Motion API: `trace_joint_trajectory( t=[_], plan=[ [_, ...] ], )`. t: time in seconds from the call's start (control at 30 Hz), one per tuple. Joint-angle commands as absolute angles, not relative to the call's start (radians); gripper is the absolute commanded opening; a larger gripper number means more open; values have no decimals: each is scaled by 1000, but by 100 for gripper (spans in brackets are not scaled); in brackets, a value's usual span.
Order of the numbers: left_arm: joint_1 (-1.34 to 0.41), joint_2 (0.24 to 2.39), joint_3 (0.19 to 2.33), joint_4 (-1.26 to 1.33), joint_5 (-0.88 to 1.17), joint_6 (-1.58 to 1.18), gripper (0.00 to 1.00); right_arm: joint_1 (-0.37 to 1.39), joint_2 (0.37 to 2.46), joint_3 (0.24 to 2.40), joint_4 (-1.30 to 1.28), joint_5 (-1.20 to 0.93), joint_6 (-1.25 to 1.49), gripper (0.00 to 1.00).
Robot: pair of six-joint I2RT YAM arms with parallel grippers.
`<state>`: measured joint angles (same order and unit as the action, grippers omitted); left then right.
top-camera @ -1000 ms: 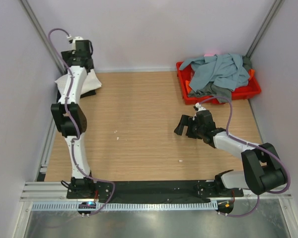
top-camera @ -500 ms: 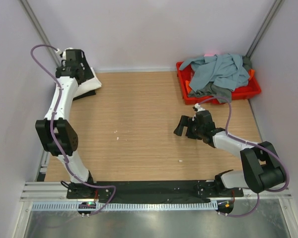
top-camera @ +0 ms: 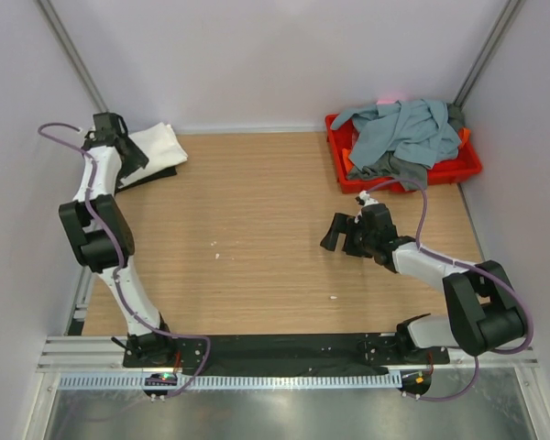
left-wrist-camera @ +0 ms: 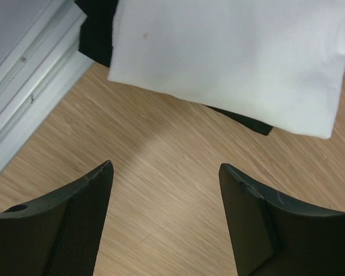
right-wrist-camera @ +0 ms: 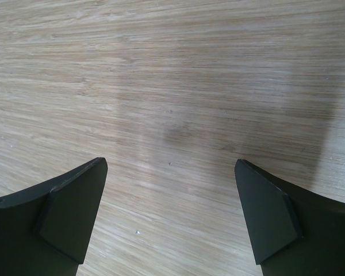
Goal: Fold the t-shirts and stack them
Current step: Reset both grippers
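Note:
A folded white t-shirt point(top-camera: 156, 143) lies on a folded black t-shirt point(top-camera: 161, 171) at the table's far left corner. In the left wrist view the white t-shirt point(left-wrist-camera: 230, 57) fills the top, with the black t-shirt point(left-wrist-camera: 241, 119) showing under its edge. My left gripper point(top-camera: 128, 158) point(left-wrist-camera: 165, 172) is open and empty, just beside this stack over bare wood. A grey-blue t-shirt point(top-camera: 399, 128) and a dark grey one point(top-camera: 405, 172) lie crumpled in the red tray point(top-camera: 458, 170). My right gripper point(top-camera: 335, 234) point(right-wrist-camera: 169, 167) is open and empty over bare wood at mid-right.
The wooden table point(top-camera: 257, 238) is walled on the left, back and right. A metal rail point(left-wrist-camera: 29, 86) runs along the left edge beside the stack. Small white specks point(top-camera: 215, 255) lie on the wood.
My left arm has moved back and down from over the stack, uncovering more of the white t-shirt. The right arm has not moved.

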<state>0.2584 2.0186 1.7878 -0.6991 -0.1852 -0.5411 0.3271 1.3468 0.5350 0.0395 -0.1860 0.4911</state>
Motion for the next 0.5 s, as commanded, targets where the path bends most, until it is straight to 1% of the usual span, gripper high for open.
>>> trace_joint_trajectory(
  t=[0.0, 0.1, 0.17, 0.2, 0.23, 0.27, 0.3, 0.33, 0.37, 0.4, 0.43, 0.47],
  plan=[
    [177, 1908, 1773, -660, -139, -562, 77, 324, 1351, 558, 71, -189, 474, 100],
    [92, 1826, 1756, -679, -158, -500, 81, 324, 1335, 551, 72, -183, 474, 100],
    [20, 1777, 1750, -704, -164, -431, 81, 322, 1309, 540, 72, -173, 472, 100],
    [-3, 1714, 1727, -704, -172, -404, 81, 325, 1295, 532, 74, -167, 472, 100],
    [-87, 1675, 1701, -674, -233, -367, 81, 324, 1279, 523, 77, -163, 474, 100],
    [-127, 1631, 1604, -626, -285, -300, 81, 322, 1246, 508, 83, -155, 476, 100],
    [-215, 1521, 1539, -564, -332, -249, 84, 322, 1230, 499, 84, -152, 479, 100],
    [-260, 1472, 1470, -416, -421, -200, 87, 324, 1217, 488, 87, -147, 480, 100],
    [-302, 1419, 1331, -332, -455, -86, 90, 324, 1200, 485, 89, -146, 480, 100],
    [-380, 1375, 1269, -255, -481, -33, 96, 322, 1198, 483, 90, -147, 480, 100],
    [-415, 1302, 1217, -132, -506, 7, 100, 325, 1198, 483, 91, -147, 480, 100],
    [-445, 1272, 1145, -85, -521, 70, 100, 324, 1198, 486, 89, -150, 477, 100]
  ],
)
